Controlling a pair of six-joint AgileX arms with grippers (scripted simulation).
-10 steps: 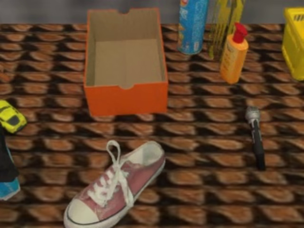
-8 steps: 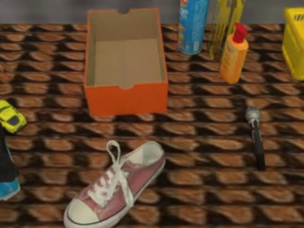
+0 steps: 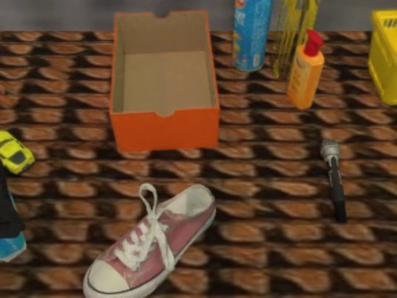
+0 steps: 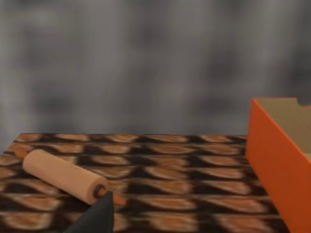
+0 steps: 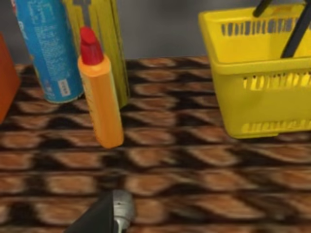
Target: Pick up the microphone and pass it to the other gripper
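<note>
The microphone (image 3: 335, 183) lies flat on the table's right side, silver mesh head toward the back and black handle toward the front. Neither arm appears in the top view. In the right wrist view the microphone's mesh head (image 5: 124, 208) sits just behind a black part of my right gripper (image 5: 97, 218) at the frame's edge, close above it. A black part of my left gripper (image 4: 97, 217) shows in the left wrist view, over the table's left side and far from the microphone.
An open orange box (image 3: 164, 127) stands at the back centre. A pink sneaker (image 3: 155, 245) lies at the front. An orange bottle (image 3: 305, 71), blue can (image 3: 251, 31) and yellow basket (image 3: 384, 56) stand at the back right. A toy car (image 3: 13, 152) and rolling pin (image 4: 63, 175) lie on the left.
</note>
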